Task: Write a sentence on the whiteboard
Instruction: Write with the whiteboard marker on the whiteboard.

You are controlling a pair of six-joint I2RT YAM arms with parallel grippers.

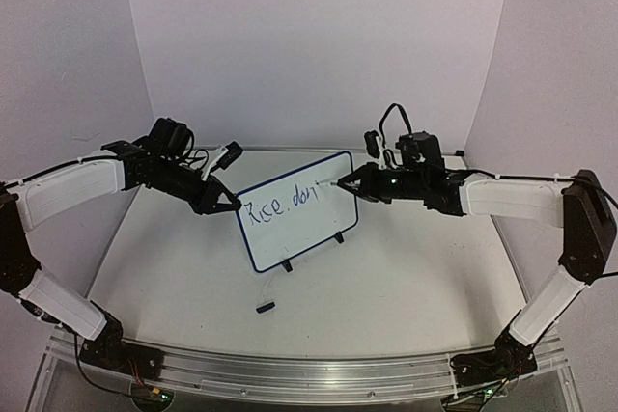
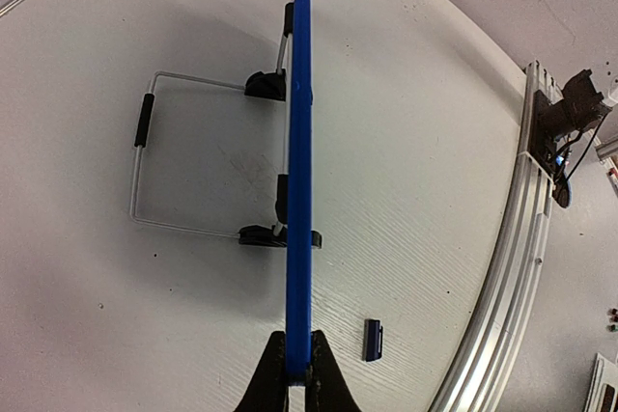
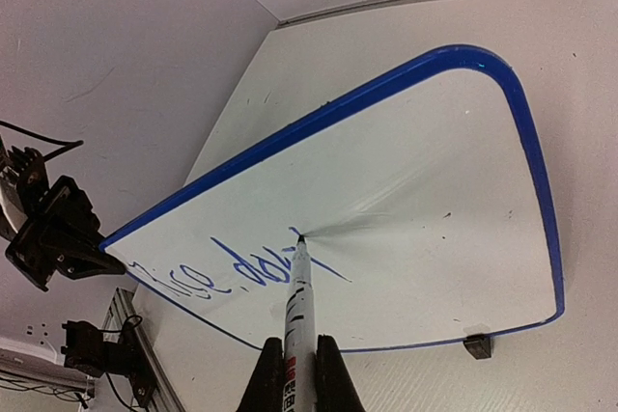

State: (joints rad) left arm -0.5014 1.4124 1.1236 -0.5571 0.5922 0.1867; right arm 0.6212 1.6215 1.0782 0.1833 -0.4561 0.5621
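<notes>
Board: small rectangular whiteboard point(image 1: 299, 214) with a thin dark-blue frame, standing on edge on the pale table point(image 1: 406, 287), propped on its bent wire stand point(image 2: 145, 171) with black clip feet.
Left hand: my left gripper point(image 2: 298, 364) is clamped on the board's near short edge, fingers either side of the blue frame, steadying it.
Right hand: my right gripper point(image 3: 298, 364) is clenched around a slim white-barrelled marker point(image 3: 298, 306), which points straight out past my fingertips.
Tip: pressed on the white face, as far as my wrist view shows, at the end of the last stroke.
Writing: the sentence point(image 1: 282, 205) in dark ink reads about "Rice, don" on one line (last letters hard to make out).
Loose item: small dark cap point(image 1: 266, 306) lying on the table in front of the board, well apart from both hands.
Key relation: the board's long axis runs from my left hand's end towards my right arm; the line of writing follows it. Bare board lies on my right arm's side of the tip and below the line.
Judgement: partway through; the next strokes should carry the tip along that axis, away from the left hand, which must not let the board swing.
</notes>
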